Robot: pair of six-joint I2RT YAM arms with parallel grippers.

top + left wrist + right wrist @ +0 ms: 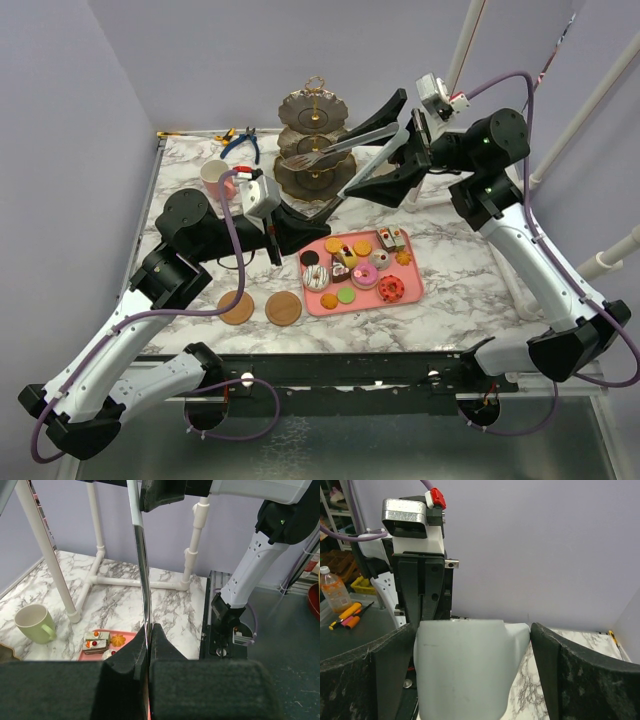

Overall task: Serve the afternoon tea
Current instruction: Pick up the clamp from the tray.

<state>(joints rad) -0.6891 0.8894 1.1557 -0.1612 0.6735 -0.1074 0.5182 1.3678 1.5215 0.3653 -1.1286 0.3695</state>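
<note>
Tongs (350, 140) being readied: left hand (148, 640) pinches one blade, right hand (472, 670), spread wide, has their back end between its fingers. Next, probably, lower them onto a pastry (365, 275).

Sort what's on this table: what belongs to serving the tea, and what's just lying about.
For the job:
- three-tier stand
- toy pastries on their pink tray
- pink mug
- pale-green mug
- two coasters
- metal tongs, the serving tool

Lying about:
- blue-handled pliers
</note>
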